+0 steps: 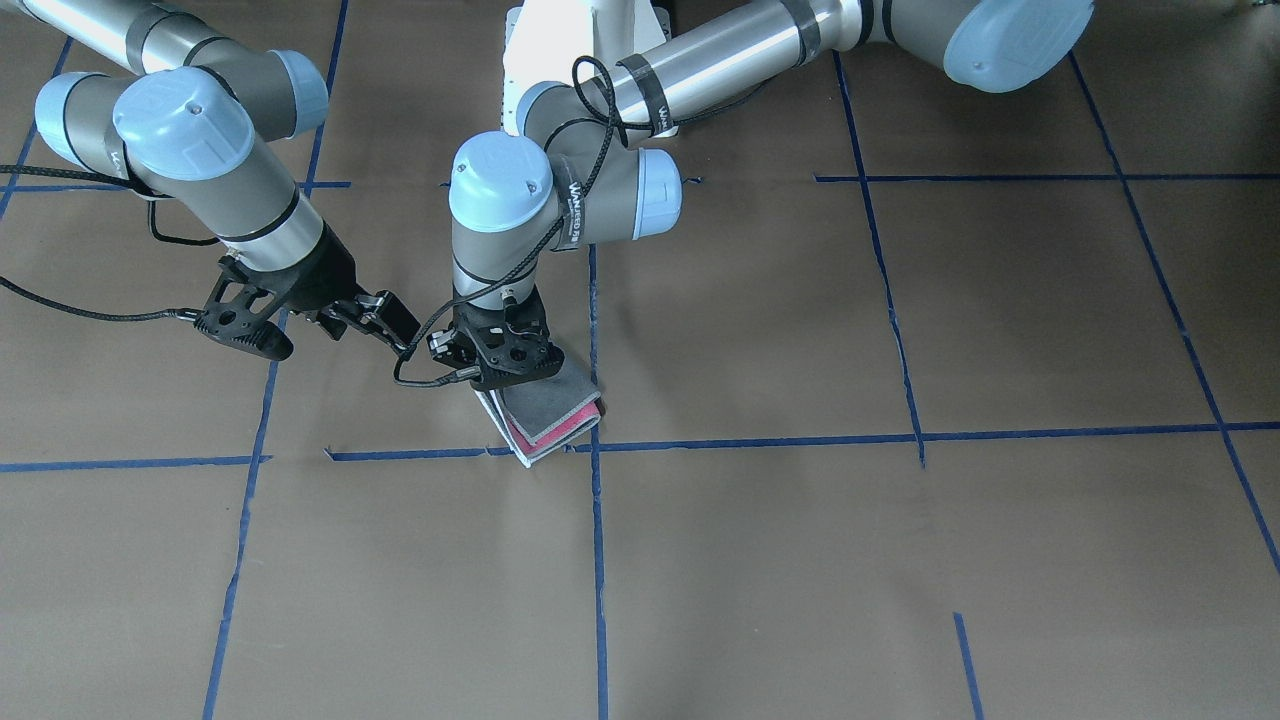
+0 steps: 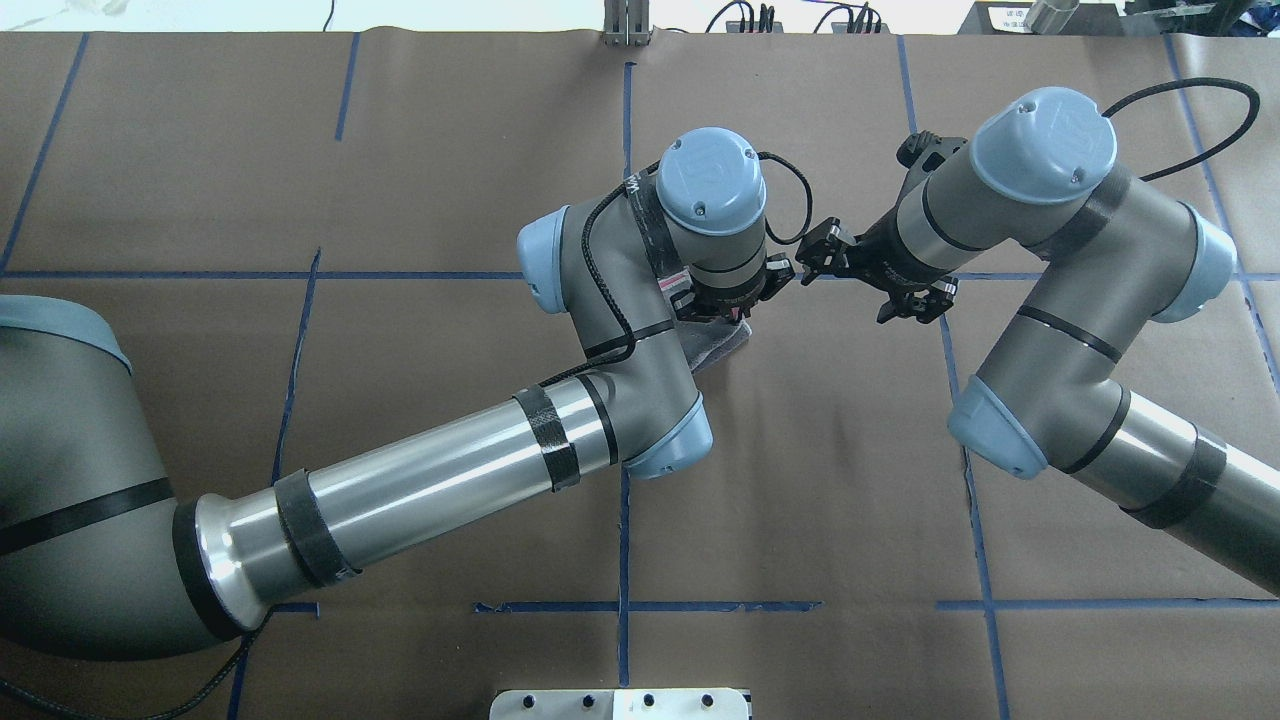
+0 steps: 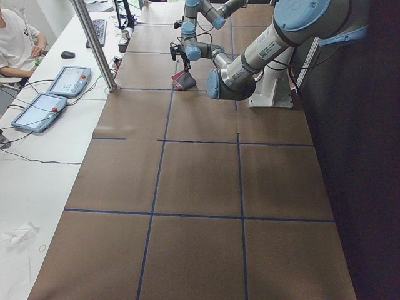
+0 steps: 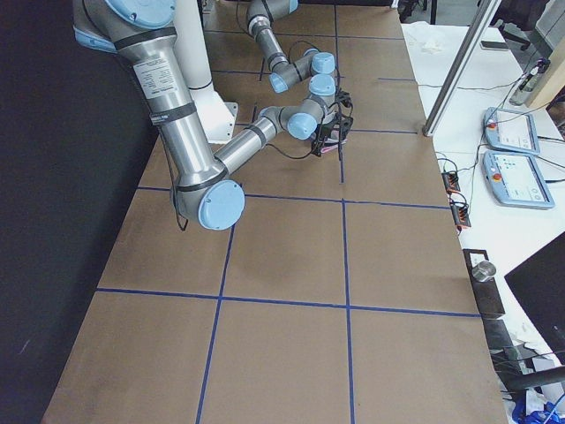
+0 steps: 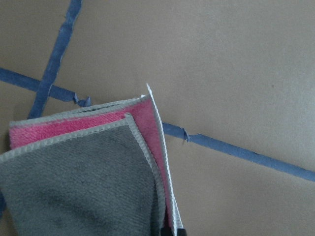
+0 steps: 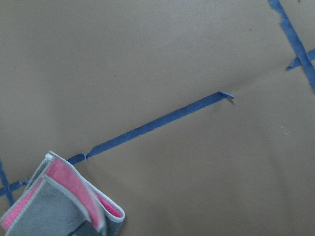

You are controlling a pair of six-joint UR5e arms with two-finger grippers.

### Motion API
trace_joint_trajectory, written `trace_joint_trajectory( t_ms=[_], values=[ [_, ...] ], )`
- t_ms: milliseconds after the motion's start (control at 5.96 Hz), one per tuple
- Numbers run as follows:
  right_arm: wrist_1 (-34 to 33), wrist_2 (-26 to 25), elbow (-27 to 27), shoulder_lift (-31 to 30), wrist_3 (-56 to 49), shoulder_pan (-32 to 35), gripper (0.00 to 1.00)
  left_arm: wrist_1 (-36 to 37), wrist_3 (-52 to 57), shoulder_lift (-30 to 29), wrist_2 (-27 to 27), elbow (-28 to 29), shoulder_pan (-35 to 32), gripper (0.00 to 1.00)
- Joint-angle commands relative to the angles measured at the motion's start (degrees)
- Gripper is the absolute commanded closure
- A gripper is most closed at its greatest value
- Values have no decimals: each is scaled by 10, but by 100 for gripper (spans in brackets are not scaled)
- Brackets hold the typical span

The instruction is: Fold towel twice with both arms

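The towel (image 1: 558, 415) lies folded into a small stack on the brown table where two blue tape lines cross, dark grey on top with pink layers and pale edging showing. It also shows in the overhead view (image 2: 724, 346) and in both wrist views (image 5: 78, 177) (image 6: 47, 209). My left gripper (image 1: 500, 362) (image 2: 722, 306) stands straight down on the towel's robot-side edge and is shut on it. A dark fingertip (image 5: 170, 231) touches the edging. My right gripper (image 1: 392, 325) (image 2: 812, 256) hovers beside the left one, apart from the towel, open and empty.
Blue tape lines (image 1: 760, 440) divide the brown table cover. The white pedestal (image 1: 560, 50) stands behind the towel. Tablets (image 3: 67, 80) (image 4: 510, 131), a metal post (image 3: 94, 44) and a seated person (image 3: 15, 37) are past the operators' edge.
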Motion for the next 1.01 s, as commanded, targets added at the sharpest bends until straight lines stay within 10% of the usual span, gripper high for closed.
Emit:
trace_joint_trajectory(
  t_ms=[0, 335, 838],
  values=[
    [0, 1, 1, -1, -1, 3, 0, -12, -1, 0, 0, 0, -5, 0],
    [-1, 4, 11, -13, -24, 9, 0, 2, 7, 28, -64, -21, -49, 0],
    [-8, 13, 54, -91, -166, 41, 0, 131, 142, 220, -159, -283, -154, 0]
  ],
)
